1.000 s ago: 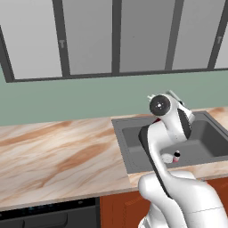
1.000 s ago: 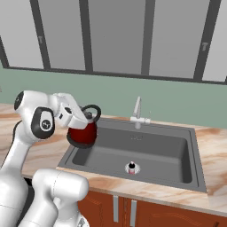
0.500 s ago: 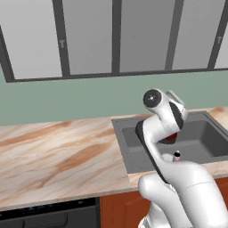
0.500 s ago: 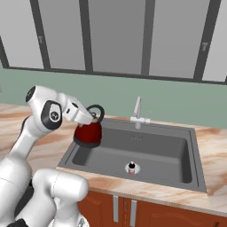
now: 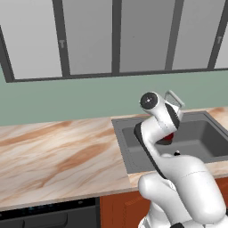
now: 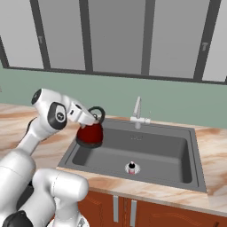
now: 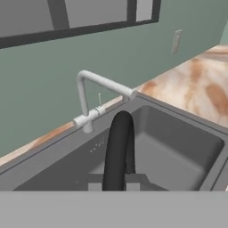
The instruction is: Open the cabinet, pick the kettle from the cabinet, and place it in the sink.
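kettle (image 6: 90,133) is out and hanging over the left end of the sink (image 6: 173,175), gripper (image 6: 92,119) clamped on its black handle; only the lowering and letting go remain.

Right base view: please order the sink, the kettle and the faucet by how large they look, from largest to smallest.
1. sink, clearly the largest.
2. kettle, carried over the sink's left edge by the hand.
3. faucet, thin; smallest, though its height comes near the kettle's.
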You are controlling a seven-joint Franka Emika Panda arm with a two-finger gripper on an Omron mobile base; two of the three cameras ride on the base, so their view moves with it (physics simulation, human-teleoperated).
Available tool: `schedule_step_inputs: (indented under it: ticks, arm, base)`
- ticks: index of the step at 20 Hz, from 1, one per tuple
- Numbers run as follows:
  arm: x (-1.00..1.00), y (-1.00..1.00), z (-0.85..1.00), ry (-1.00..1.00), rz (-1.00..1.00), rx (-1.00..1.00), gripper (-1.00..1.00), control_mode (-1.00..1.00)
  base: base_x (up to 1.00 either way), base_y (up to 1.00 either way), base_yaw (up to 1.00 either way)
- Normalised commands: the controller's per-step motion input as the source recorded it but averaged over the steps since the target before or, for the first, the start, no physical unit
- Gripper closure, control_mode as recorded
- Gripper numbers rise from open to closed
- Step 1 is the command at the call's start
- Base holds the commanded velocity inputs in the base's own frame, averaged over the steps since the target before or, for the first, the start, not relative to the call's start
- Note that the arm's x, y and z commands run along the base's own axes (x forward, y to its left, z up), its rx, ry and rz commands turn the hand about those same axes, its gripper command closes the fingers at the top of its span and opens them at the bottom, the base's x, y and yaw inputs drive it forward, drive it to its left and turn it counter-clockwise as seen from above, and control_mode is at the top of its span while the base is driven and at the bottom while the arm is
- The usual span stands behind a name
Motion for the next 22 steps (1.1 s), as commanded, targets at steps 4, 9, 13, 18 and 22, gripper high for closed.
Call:
schedule_step_inputs:
  ticks: [4, 9, 13, 18, 22]
  arm:
    - [0.11, -0.07, -0.31, -0.01, 0.06, 0.00, 1.00, -1.00]
    - [0.10, -0.14, -0.26, -0.06, 0.09, 0.05, 1.00, -1.00]
    - [0.11, -0.27, -0.18, -0.01, 0.09, 0.07, 1.00, -1.00]
    - [0.14, -0.16, -0.13, 0.00, 0.05, 0.04, 1.00, -1.00]
    - [0.18, 0.05, -0.18, 0.00, 0.04, 0.00, 1.00, -1.00]
  base:
    - [0.00, 0.00, 0.00]
    - [0.00, 0.00, 0.00]
    - [0.00, 0.00, 0.00]
    - [0.00, 0.00, 0.00]
    - [0.00, 0.00, 0.00]
